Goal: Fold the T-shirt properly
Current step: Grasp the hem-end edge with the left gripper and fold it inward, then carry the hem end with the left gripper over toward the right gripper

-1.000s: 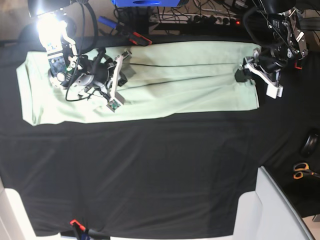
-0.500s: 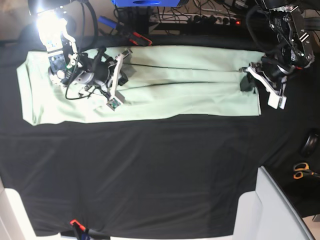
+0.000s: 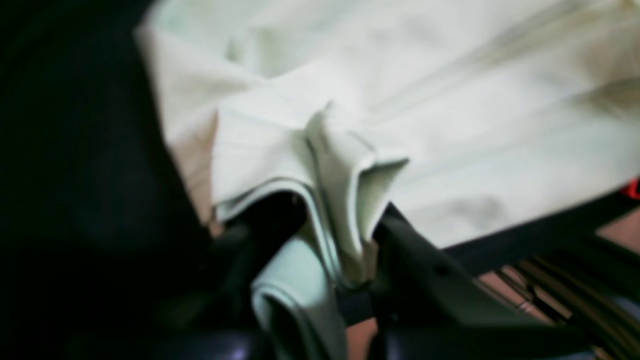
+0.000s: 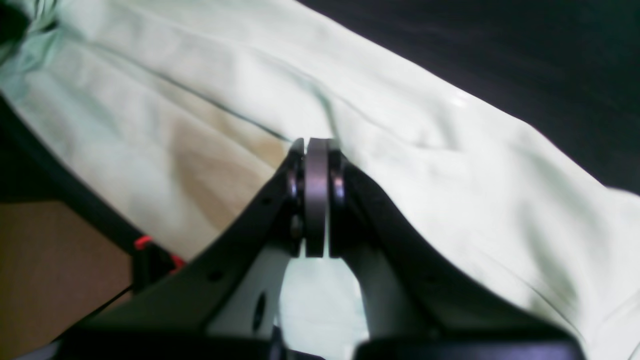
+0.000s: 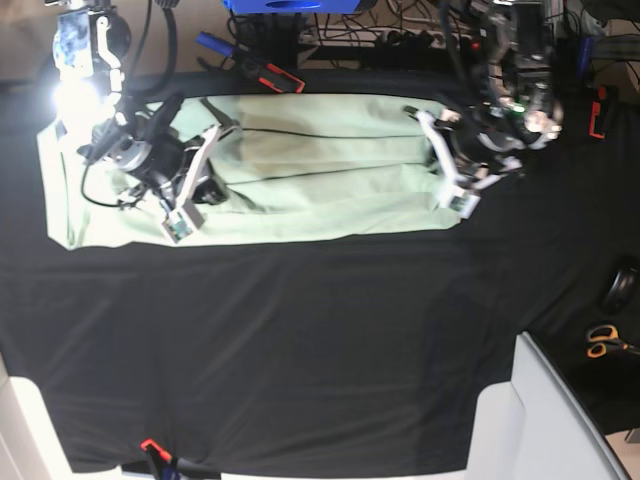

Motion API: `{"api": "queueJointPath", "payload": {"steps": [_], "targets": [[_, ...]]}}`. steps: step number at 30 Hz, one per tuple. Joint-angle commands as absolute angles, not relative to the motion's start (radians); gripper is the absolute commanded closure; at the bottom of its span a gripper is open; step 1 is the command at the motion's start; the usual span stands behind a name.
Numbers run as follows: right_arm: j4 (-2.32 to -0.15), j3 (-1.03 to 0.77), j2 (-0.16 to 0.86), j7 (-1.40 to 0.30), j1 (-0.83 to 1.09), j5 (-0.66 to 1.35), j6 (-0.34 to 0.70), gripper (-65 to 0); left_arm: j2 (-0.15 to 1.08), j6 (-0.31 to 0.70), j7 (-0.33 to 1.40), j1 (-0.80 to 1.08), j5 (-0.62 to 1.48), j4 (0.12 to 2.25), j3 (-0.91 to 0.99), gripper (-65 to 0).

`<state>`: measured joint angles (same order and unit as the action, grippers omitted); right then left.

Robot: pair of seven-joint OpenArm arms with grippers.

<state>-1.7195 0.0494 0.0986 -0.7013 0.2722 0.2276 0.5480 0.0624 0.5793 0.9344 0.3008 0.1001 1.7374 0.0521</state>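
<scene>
The pale mint-green T-shirt lies as a long band across the back of the black-covered table. My left gripper is at its right end. In the left wrist view it is shut on a bunched fold of the T-shirt, which hangs pinched between the jaws. My right gripper is raised over the shirt's left part, where wrinkles gather. In the right wrist view it is shut, tips at a crease of the T-shirt. I cannot tell whether any cloth is caught there.
The black cloth covers the table. Scissors and a dark object lie at the right edge. A pale panel is at the lower right. Lamp glare hits the shirt's left end. Cables and a blue box are behind.
My left gripper has moved left with the shirt's right end, so the band is shorter. My right gripper has shifted left and slightly toward the front.
</scene>
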Motion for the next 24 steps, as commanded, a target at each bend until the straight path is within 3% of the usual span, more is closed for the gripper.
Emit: {"api": "queueJointPath", "payload": {"steps": [1, 12, 24], "targets": [[-1.739, 0.036, 0.099, -0.68, 0.265, 0.242, 0.552, 0.0, 0.051, 0.584, 0.92, 0.295, 0.081, 1.765, 0.028, 0.0], [-1.736, 0.021, 0.107, -0.682, 0.265, 0.242, 0.552, 0.0, -0.045, 0.584, 0.921, 0.269, -0.189, 1.774, -0.254, 0.0], [-1.735, 0.021, 0.107, -0.682, 0.265, 0.242, 0.552, 0.0, -0.148, 0.584, 0.923, 0.177, -0.272, 1.701, -0.337, 0.0]]}}
